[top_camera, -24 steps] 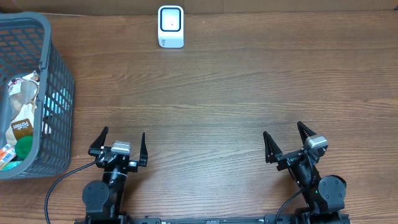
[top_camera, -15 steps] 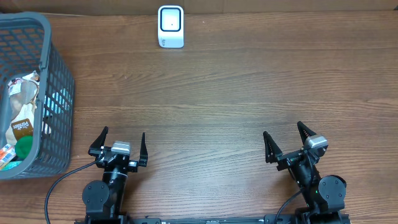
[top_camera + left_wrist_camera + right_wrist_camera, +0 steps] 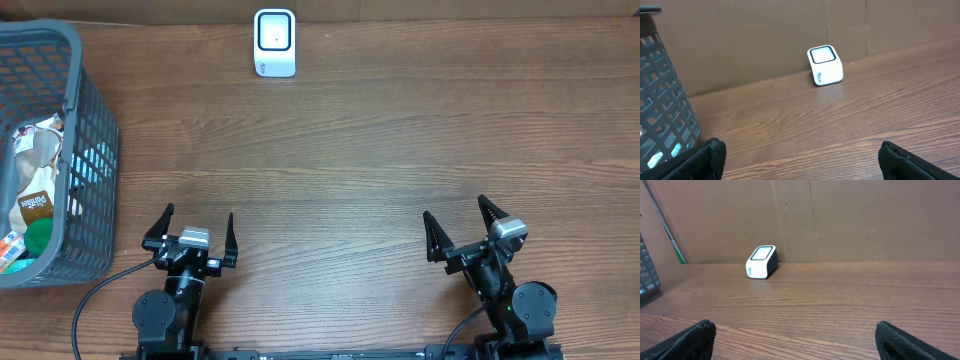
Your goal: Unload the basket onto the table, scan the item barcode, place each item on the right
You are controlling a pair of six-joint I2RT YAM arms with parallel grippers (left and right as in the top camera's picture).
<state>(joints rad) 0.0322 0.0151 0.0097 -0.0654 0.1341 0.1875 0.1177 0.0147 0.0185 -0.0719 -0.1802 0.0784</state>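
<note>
**Q.** What has changed across the views?

**A.** Nothing. The worktop (image 3: 380, 150), the basket (image 3: 95, 150), both arms and the scanner (image 3: 274, 42) sit exactly as before. The task appears not to have begun.

**Q.** Counts, largest first?

**A.**
- One worktop.
- One basket at its left edge, holding the items (image 3: 35, 195).
- The left gripper (image 3: 199, 215) and right gripper (image 3: 454, 207), both with jaws wide apart and empty.
- One scanner at the far edge.
- Perhaps four items; the mesh hides some.
</note>
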